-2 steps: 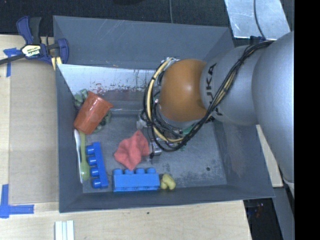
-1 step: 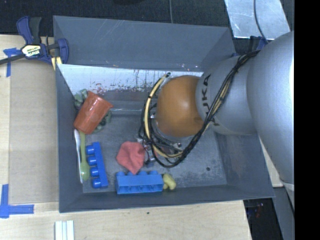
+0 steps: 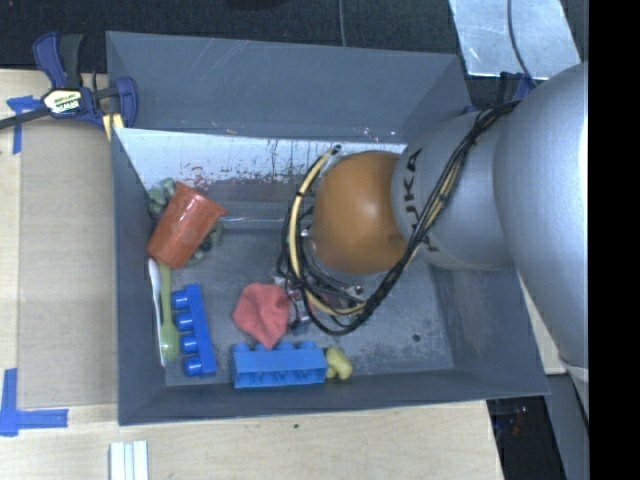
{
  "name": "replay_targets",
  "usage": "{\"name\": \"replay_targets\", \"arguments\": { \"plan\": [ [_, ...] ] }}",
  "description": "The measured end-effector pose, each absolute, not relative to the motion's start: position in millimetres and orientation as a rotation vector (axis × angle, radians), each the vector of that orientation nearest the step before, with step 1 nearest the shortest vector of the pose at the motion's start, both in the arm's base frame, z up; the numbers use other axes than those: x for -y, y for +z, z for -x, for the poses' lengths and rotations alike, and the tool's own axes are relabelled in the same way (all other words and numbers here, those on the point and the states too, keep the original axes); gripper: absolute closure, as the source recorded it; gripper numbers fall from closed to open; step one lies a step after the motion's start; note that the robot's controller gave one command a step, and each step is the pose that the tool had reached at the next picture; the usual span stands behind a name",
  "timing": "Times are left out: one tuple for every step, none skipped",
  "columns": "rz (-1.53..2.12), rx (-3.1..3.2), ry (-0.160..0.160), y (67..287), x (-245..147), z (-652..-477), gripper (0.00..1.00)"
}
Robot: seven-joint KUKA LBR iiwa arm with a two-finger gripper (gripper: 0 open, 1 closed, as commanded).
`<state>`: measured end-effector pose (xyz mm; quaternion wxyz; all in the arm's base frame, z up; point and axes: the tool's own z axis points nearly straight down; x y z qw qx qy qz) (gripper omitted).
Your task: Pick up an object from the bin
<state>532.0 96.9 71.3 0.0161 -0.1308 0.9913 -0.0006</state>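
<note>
One red cloth (image 3: 262,313), crumpled into a lump, lies on the floor of the bin (image 3: 300,83), near the middle and somewhat toward the near wall. The gripper (image 3: 303,303) is low in the bin at the cloth's right edge, touching it or just beside it; I cannot tell which. Whether the gripper is wide, narrow or gripping anything cannot be told either, since the orange cover (image 3: 358,213) on the wrist hides it from above. Yellow and black cables (image 3: 300,218) loop round the cover's left and near sides. Just on the near side of the cloth a long brick (image 3: 280,365), blue, lies flat along the near wall, with a small yellow piece (image 3: 339,365) touching its right end. Left of the cloth lies a stud brick (image 3: 192,330), also blue, running near to far. A pale stick (image 3: 160,313) with a green end lies just beside it along the left wall. At the far left an orange cup (image 3: 183,226) lies tilted on its side, with a greenish thing (image 3: 160,198) partly hidden behind it. The grey arm (image 3: 520,188) comes in from the right, over the bin's right wall
</note>
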Motion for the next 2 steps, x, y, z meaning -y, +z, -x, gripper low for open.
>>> {"name": "replay_targets", "arguments": {
  "plan": [
    [0.407,-3.091,-0.004,127.6,-99.6,-528.1,1.00],
    [0.559,-3.067,-0.005,210.0,-91.9,-537.8,1.00]
  ]
}}
